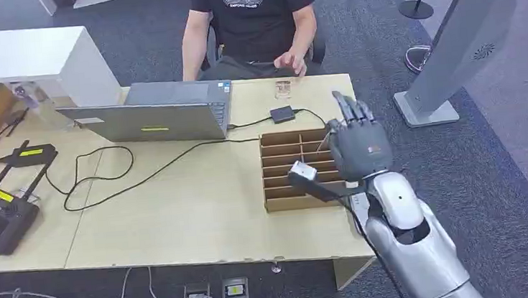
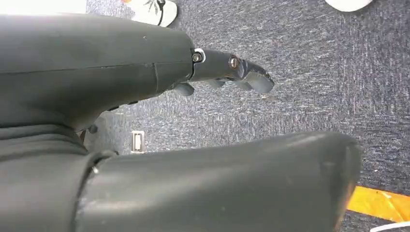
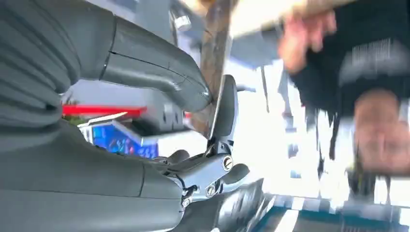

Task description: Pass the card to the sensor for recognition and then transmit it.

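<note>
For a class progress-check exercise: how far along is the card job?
Done: nothing visibly finished. In hand: the right hand is raised over the slotted cardboard box; whether it pinches a card is unclear. Left: showing a card to the small black box on the cable, probably the sensor, then handing it on.

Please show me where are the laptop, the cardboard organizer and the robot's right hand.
laptop (image 1: 164, 113): head view, on its grey lid.
cardboard organizer (image 1: 288, 168): head view, on its slotted dividers.
right hand (image 1: 359, 146): head view, on its back.
</note>
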Robot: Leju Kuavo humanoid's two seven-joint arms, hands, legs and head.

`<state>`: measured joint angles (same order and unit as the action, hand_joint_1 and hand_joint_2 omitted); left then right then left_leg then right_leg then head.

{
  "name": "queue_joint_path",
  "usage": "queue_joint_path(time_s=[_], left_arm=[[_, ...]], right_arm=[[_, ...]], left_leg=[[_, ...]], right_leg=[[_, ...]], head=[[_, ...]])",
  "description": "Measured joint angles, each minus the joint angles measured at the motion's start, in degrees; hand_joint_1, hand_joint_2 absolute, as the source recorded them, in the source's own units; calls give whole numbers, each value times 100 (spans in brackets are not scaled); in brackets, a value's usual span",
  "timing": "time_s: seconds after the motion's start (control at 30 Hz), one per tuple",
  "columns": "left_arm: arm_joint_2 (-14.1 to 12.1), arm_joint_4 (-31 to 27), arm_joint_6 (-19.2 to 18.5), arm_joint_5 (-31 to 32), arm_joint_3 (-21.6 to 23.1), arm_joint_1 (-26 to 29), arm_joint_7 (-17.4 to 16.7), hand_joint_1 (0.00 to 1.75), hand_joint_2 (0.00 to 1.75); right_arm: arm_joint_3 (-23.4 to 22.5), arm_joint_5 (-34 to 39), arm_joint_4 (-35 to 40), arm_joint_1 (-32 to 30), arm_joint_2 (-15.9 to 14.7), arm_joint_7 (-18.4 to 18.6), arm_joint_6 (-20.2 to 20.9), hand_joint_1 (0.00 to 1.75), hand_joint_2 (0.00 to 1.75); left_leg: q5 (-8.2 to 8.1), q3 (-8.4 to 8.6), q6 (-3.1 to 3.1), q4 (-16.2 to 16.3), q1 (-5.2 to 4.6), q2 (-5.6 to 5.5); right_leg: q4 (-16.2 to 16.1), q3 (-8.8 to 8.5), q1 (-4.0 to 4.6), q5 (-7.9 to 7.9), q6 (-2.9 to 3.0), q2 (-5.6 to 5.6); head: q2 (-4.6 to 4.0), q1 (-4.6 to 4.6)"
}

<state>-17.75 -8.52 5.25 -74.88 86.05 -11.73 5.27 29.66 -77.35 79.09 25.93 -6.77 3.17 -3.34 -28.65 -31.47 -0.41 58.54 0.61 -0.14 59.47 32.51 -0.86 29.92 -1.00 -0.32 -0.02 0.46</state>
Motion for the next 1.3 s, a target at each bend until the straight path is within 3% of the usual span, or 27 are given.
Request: queue_joint_path(time_s=[0.23, 0.4, 0.67, 0.77, 0.83, 1.0, 1.3], left_arm=[[-7, 0, 13, -42, 15, -2, 17, 0, 0], [-7, 0, 2, -50, 22, -4, 20, 0, 0], [-13, 0, 13, 39, 70, -19, 63, 0, 0], [-20, 0, 13, 55, 96, -22, 63, 0, 0], [-22, 0, 13, 109, 118, -25, 63, 0, 0], [-20, 0, 24, 116, 122, -61, 90, 0, 0], [-22, 0, 48, -35, 122, -62, 135, 0, 0]], right_arm=[[-559, 50, 1047, 395, 122, -133, 138, 175, 175], [-690, 186, 1597, 597, 258, -105, 406, 175, 175], [-688, 114, 1662, 525, 385, 74, 61, 175, 175], [-688, 72, 1621, 520, 404, 87, 105, 175, 175], [-681, -104, 1475, 529, 443, 149, 46, 175, 175], [-555, -553, 247, 690, 640, 214, -739, 175, 175], [-515, -813, -1252, 951, 717, 179, -883, 175, 175]], left_leg=[[0, -1, 0, 0, -1, 1], [0, 0, 0, 0, 0, 1], [0, -2, 0, -1, 2, 1], [0, -4, 0, -1, 2, 1], [-1, -7, 0, -1, 2, 0], [2, -8, -3, -2, 4, -5], [5, -13, -4, -2, 4, -8]], right_leg=[[-1, 0, -1, -2, 2, 4], [-1, 0, 0, -2, 2, 3], [0, 1, 2, -2, 3, 4], [0, 0, 2, -2, 3, 3], [0, 0, 2, -2, 3, 3], [1, 0, 4, -2, 3, -6], [0, 3, 4, -2, 3, -11]], head=[[0, 0], [0, 2], [0, 0], [0, 0], [0, 0], [0, 0], [0, 0]])
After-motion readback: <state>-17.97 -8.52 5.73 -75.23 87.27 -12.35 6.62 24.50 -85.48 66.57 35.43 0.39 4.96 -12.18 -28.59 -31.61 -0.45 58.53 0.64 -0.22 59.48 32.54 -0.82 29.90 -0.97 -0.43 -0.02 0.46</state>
